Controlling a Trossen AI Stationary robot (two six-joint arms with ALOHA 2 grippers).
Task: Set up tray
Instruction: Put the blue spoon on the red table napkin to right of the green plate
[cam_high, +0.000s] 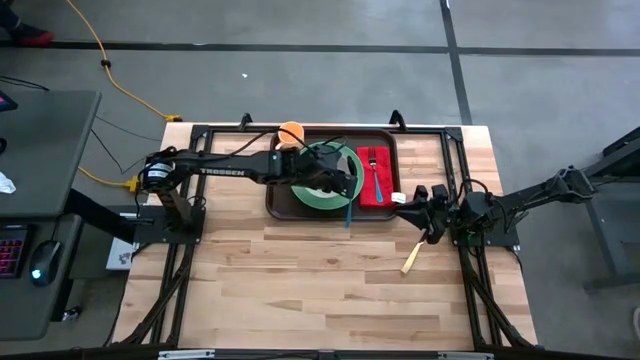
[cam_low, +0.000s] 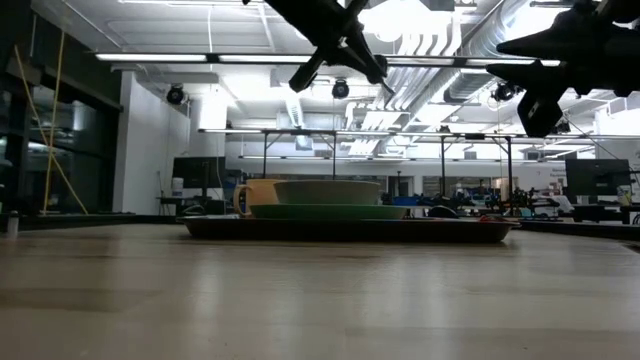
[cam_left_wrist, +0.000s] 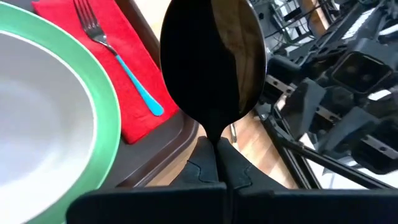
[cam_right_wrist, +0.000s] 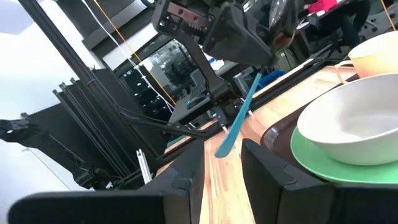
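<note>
The dark brown tray (cam_high: 278, 205) lies at the table's far middle. On it are a green plate (cam_high: 318, 198) with a white bowl (cam_left_wrist: 37, 112), a red napkin (cam_high: 372, 192) bearing a teal-handled fork (cam_left_wrist: 118, 59), and a yellow cup (cam_high: 290, 131) at the far rim. My left gripper (cam_high: 348, 186) hovers over the plate's right edge, shut on a spoon (cam_high: 348, 212). My right gripper (cam_high: 412, 200) hangs open and empty just right of the tray. My left gripper pinches the spoon between its two shut fingers (cam_left_wrist: 239, 177) at the neck (cam_left_wrist: 214, 138) just under the dark bowl (cam_left_wrist: 214, 62). The teal handle (cam_right_wrist: 239, 115) slants down below the gripper toward the near edge. The spoon is lifted clear of the tray.
A knife with a pale handle (cam_high: 410, 258) lies on the wood near my right gripper, toward the near edge. Black frame rails (cam_high: 460, 160) run along the table's sides and far edge. The near half of the table (cam_high: 320, 300) is bare wood.
</note>
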